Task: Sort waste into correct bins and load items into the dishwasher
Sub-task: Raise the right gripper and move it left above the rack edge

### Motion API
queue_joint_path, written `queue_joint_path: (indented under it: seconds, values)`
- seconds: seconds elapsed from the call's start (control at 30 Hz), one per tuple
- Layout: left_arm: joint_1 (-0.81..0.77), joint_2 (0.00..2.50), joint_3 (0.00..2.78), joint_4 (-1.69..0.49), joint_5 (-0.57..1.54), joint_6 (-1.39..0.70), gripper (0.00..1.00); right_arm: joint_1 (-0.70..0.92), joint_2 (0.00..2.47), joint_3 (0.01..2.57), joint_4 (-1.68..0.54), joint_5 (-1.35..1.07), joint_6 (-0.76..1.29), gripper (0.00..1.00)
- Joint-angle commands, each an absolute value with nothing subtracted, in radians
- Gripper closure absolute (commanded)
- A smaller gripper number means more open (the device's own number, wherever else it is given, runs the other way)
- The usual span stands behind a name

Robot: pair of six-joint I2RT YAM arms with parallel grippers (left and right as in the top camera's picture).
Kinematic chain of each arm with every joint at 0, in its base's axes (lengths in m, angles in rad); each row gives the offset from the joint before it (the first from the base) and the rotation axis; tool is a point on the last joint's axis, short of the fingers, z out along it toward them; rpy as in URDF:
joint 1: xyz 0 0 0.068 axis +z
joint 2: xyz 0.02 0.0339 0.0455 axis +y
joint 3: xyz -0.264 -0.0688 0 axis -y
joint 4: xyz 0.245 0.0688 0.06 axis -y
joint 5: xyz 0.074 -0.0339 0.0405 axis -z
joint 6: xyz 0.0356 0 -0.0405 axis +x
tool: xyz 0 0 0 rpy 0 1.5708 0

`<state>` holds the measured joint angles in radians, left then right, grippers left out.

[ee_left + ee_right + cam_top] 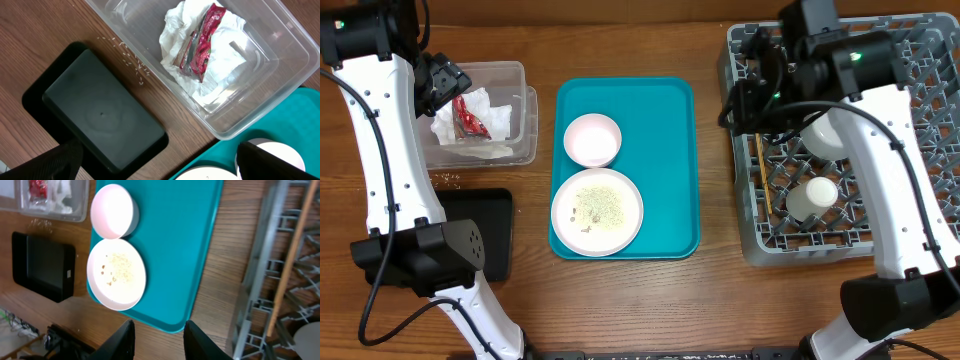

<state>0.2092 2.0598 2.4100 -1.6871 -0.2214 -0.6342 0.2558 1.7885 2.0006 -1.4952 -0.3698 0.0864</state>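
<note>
One teal tray, one large pink plate, one small pink dish, one clear tub, one black tray, one red wrapper, one grey dish rack, one bowl, one cup, one visible chopstick, and a clump of napkins too crumpled to count.

- Red wrapper, lying on the napkins in the clear tub at the far left: printed markings on its face, too blurred and creased to read.
- Black tray, near left: a small pale label on its outer wall, too small to read.
- No other text, brand, number or sign can be read.
</note>
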Motion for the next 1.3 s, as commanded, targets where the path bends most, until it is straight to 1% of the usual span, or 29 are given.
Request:
queue_joint_path:
  seconds: [0.0, 0.03, 0.07, 0.1, 0.3, 0.63, 1.27]
  values:
    - [0.202, 2.051, 2.408, -1.689, -0.236, -0.651, 0.0, 0.296, 1.741, 2.004, -1.465, -0.379, 0.09, 0.64]
    - [0.202, 2.051, 2.408, -1.689, -0.236, -0.651, 0.0, 0.305, 1.741, 2.004, -1.449, -0.379, 0.09, 0.62]
    - [0.202, 2.05, 2.408, -1.689, -0.236, -0.651, 0.0, 0.31, 1.743, 2.004, -1.439, -0.379, 0.09, 0.49]
    - [0.202, 2.051, 2.408, -1.689, -0.236, -0.651, 0.0, 0.315, 1.743, 2.004, -1.431, -0.379, 0.09, 0.0]
    - [0.202, 2.051, 2.408, -1.689, -0.236, -0.651, 0.0, 0.317, 1.744, 2.004, -1.414, -0.379, 0.09, 0.0]
    - [0.202, 2.05, 2.408, -1.689, -0.235, -0.651, 0.0, 0.317, 1.744, 2.004, -1.292, -0.379, 0.09, 0.0]
    - [0.202, 2.051, 2.408, -1.689, -0.236, -0.651, 0.0, 0.317, 1.744, 2.004, -1.291, -0.379, 0.09, 0.0]
